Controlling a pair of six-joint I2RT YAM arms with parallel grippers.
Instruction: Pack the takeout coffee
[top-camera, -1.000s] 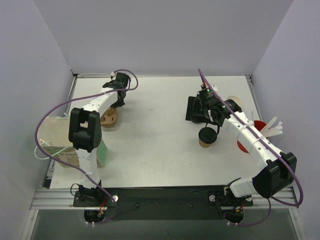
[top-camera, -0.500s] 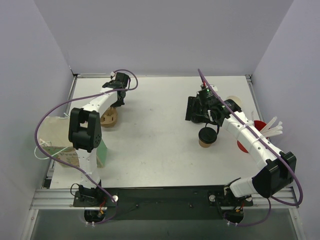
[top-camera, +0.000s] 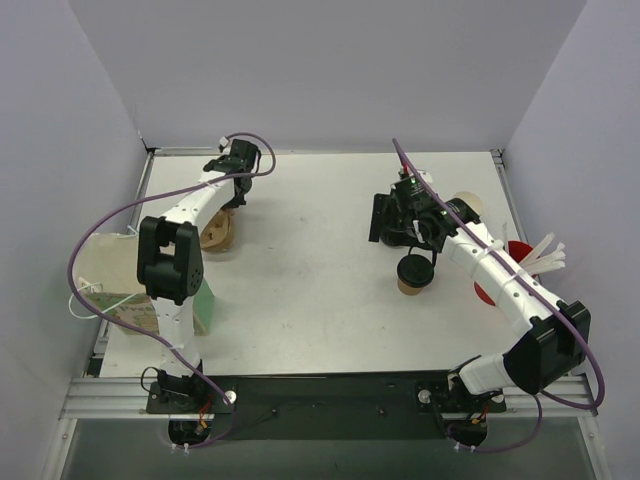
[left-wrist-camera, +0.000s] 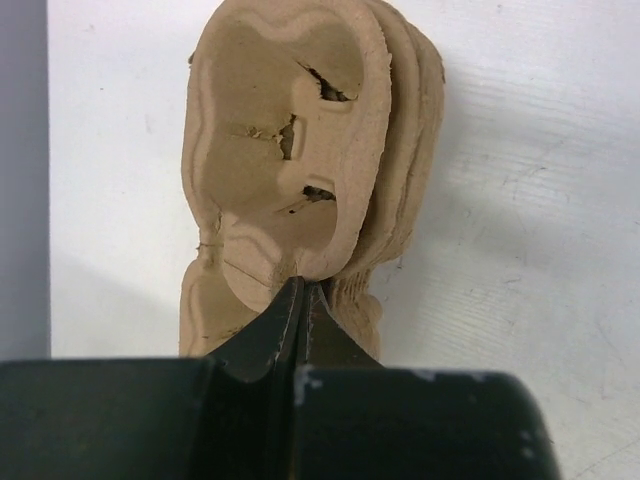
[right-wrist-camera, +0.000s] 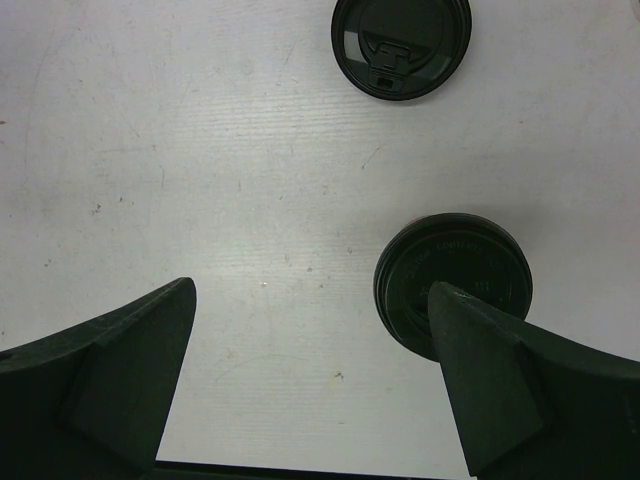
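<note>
From above, the coffee (top-camera: 415, 272) was seen standing upright on the bench (top-camera: 310, 260), right of centre, with its black lid uppermost. The right tool (top-camera: 398, 222) was held just beyond it, toward the far side, apart from the cup. At the far left, the left tool (top-camera: 230, 207) was pointed down at a tan pulp carrier (top-camera: 217, 236), well apart from the coffee. A brown bag (top-camera: 105, 270) was seen at the bench's left edge and a cream disc (top-camera: 468, 205) near its right edge. In the left wrist view, the left tool (left-wrist-camera: 300, 292) was shown with its fingers pressed together, only a thin line left between them. Their tips were set against the near edge of the carrier (left-wrist-camera: 290, 150); whether that edge was pinched could not be told. Layered edges were visible behind the carrier's front face. In the right wrist view, the right tool (right-wrist-camera: 310, 288) was shown with its fingers spread wide, only bare bench (right-wrist-camera: 200, 150) lying between them. Two round black lids were seen there. One lid (right-wrist-camera: 450, 280) was just beside the right finger and partly hidden by it, and another lid (right-wrist-camera: 400, 45) lay farther off. Which of them capped the coffee could not be told from that view.
</note>
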